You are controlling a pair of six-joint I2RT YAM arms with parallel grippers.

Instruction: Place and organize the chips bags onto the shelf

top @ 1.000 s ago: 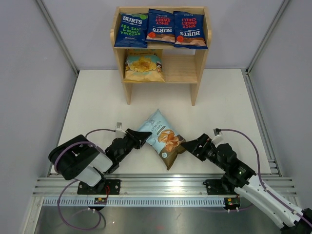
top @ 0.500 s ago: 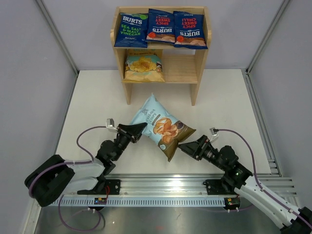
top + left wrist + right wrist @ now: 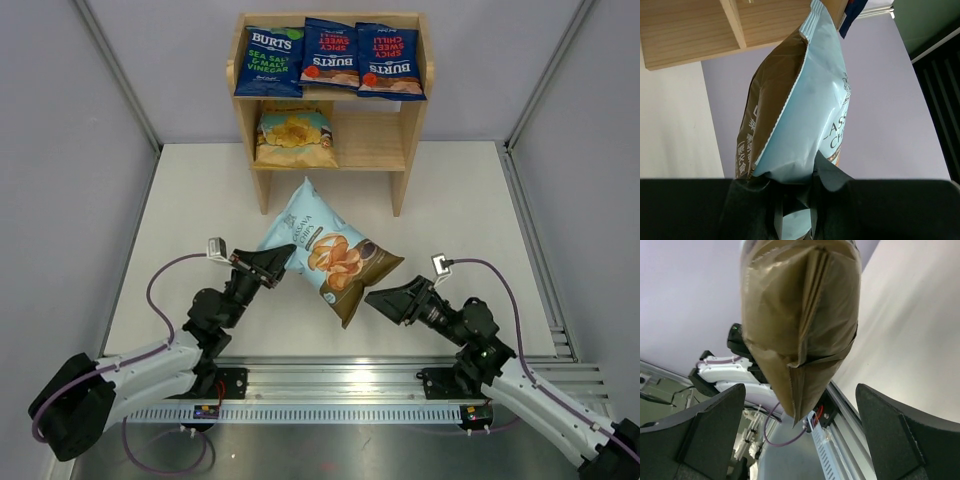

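The light-blue and brown chips bag (image 3: 328,252) hangs in the air in front of the shelf (image 3: 330,140). My left gripper (image 3: 283,264) is shut on its left edge; the bag (image 3: 800,120) fills the left wrist view. My right gripper (image 3: 375,298) is open just right of the bag's lower corner, and its brown bottom (image 3: 800,325) hangs between the spread fingers (image 3: 897,432) without touching. Three dark-blue Burts bags (image 3: 330,58) stand on the top tier. The tan-yellow bag (image 3: 294,138) lies on the lower tier's left side.
The right half of the lower tier (image 3: 372,140) is bare wood. Grey walls stand at both sides. The metal rail (image 3: 330,395) with the arm bases runs along the near edge.
My left gripper has lifted the light-blue bag off the table and carried it up toward the shelf. My right gripper has risen too and stayed open at its right.
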